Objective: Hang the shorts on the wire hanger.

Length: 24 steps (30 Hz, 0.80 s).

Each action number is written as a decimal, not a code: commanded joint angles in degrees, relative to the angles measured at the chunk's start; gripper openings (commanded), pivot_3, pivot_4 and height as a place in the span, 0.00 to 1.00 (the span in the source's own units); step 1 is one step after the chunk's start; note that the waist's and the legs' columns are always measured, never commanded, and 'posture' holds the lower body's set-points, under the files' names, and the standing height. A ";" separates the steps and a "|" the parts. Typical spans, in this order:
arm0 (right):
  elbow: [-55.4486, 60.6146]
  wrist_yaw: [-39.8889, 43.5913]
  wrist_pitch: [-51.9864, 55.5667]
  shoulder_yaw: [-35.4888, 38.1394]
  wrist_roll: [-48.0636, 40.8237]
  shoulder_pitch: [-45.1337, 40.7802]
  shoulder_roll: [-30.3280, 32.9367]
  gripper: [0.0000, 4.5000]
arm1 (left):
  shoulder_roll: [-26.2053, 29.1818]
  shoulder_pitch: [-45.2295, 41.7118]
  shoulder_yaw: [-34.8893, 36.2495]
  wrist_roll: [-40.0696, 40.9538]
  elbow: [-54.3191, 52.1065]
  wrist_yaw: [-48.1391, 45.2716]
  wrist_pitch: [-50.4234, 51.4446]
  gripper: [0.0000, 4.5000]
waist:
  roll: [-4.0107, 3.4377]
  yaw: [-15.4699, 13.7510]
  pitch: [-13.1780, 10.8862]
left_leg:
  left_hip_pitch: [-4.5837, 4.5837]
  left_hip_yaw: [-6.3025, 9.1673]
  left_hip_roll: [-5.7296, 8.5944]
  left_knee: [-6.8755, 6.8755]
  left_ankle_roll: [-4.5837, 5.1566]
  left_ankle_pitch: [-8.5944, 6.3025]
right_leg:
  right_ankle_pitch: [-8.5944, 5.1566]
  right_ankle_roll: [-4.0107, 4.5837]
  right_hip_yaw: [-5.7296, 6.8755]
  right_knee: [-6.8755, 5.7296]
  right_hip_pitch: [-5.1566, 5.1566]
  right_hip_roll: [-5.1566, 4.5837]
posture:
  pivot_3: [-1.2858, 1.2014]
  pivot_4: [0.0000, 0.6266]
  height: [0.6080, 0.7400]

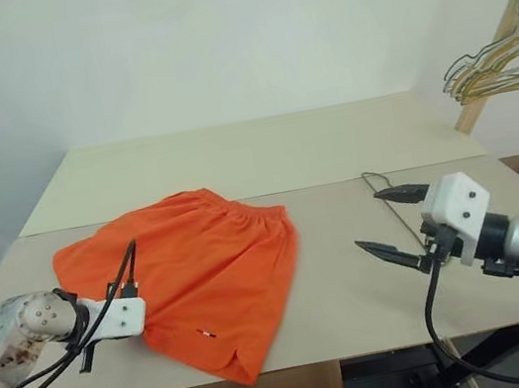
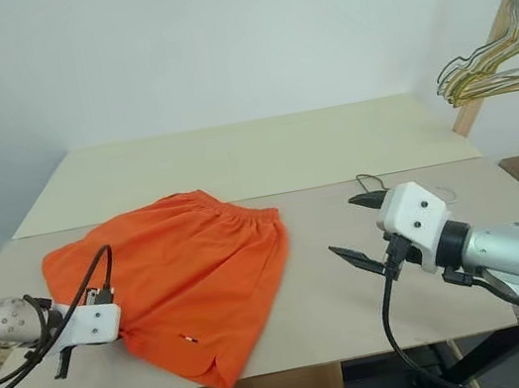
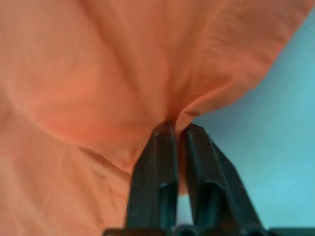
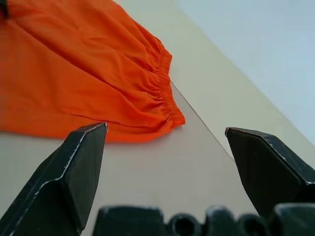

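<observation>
Pincer first: your left pincer (image 3: 174,129) had its two black fingers almost together on a small pinched fold of the shorts (image 1: 202,269), at the garment's lower-left edge in the head views, so you were gripping fabric there. Your right pincer (image 1: 393,223) hung over the counter (image 1: 233,158) at centre right with its jaws spread wide and nothing between them.

The shorts lay spread flat at centre left of the frame, waistband toward the right. The wire hanger (image 1: 382,194) lay on the counter just behind the right pincer, well apart from the shorts, its thin wire partly hidden by that pincer.

To do this step well, I judge you needed a firmer bite than that thin fold, since it could slip. You should have kept the fabric low and brought the waistband toward the hanger rather than dragging one corner.

As for writing, a small white mark (image 1: 205,334) sat near the lower hem, too small to read.
</observation>
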<state>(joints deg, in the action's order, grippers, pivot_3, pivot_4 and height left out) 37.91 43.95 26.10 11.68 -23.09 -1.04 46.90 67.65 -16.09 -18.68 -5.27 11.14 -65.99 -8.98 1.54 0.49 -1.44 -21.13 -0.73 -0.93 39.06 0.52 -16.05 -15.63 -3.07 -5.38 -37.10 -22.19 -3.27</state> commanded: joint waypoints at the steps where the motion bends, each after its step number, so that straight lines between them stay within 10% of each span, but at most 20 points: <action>1: 0.90 0.89 -1.20 0.64 -0.62 -0.85 0.50 1.00 | -0.43 -1.56 3.12 3.94 -2.12 -4.75 -0.54 0.34 | 0.00 0.02 0.00 | -0.02 0.00 -0.01 0.00 0.00 0.00 | 0.00 0.00 0.01 0.00 -0.01 0.00 | 0.52 0.00 1.00; 11: -1.76 15.68 -7.62 -1.81 -1.50 -0.81 7.40 1.00 | 4.84 0.26 12.04 26.85 -18.82 -24.83 13.73 1.00 | 0.02 0.72 -0.01 | -0.02 -0.03 -0.07 0.01 0.05 -0.03 | -0.02 -0.02 0.00 0.00 -0.03 0.02 | 0.51 0.00 1.00; 17: -4.06 18.80 -9.18 -3.87 -1.09 -2.83 7.93 1.00 | 1.65 -5.57 12.38 34.33 -28.33 -16.82 38.30 1.00 | 0.06 0.18 -0.02 | 0.02 0.00 -0.07 0.06 0.05 -0.03 | -0.02 -0.02 -0.01 -0.02 0.03 0.06 | 0.53 0.00 1.00; 24: -5.92 21.94 -11.15 -6.91 -0.39 -6.25 8.31 1.00 | -11.05 -18.67 -4.08 37.64 -40.85 -1.57 76.89 1.00 | 0.10 -0.16 -0.01 | -0.08 0.06 0.03 0.16 0.12 -0.07 | -0.04 -0.10 -0.02 -0.01 0.03 0.02 | 0.52 0.00 1.00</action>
<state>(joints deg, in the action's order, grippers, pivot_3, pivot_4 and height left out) 31.64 65.36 16.52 4.42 -23.51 -6.10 54.67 58.64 -31.69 -18.88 31.70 -27.97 -71.58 57.92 1.64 0.33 -1.45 -21.20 -0.65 -0.90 39.21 0.64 -16.11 -15.68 -3.17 -5.40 -37.12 -22.16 -3.24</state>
